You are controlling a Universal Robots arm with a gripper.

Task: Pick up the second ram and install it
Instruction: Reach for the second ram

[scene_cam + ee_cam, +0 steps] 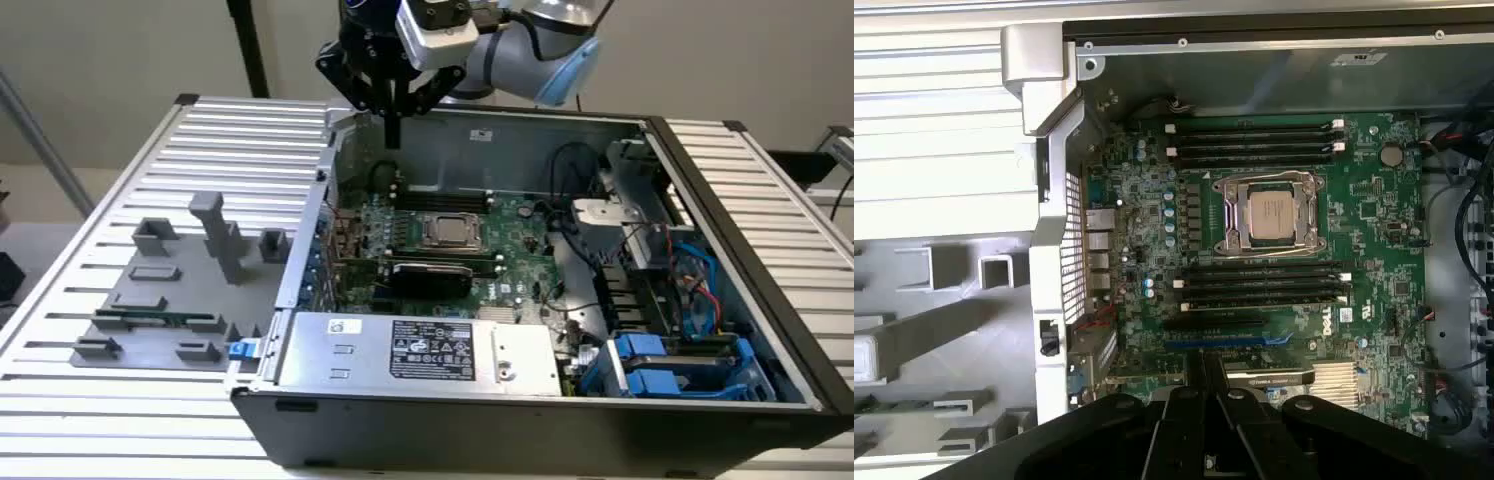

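1. Second ram point(154, 320) lies flat as a thin green stick in the grey holder point(134, 350) on the slatted table point(80, 420), at the exterior view's left, well apart from the arm.
2. The gripper point(394, 136) hangs above the back corner of the open computer case point(534, 430), on the side nearest the holder, with its fingers pointing straight down.
3. Its fingers are pressed together and nothing is between them; the wrist view shows the same at the gripper point(1205, 368).
4. Below it, the wrist view shows the green motherboard point(1374, 200), with the processor socket point(1272, 212) between two banks of long black memory slots point(1254, 140).
5. A green strip at that view's edge point(872, 405) may be the stick, but I cannot tell.
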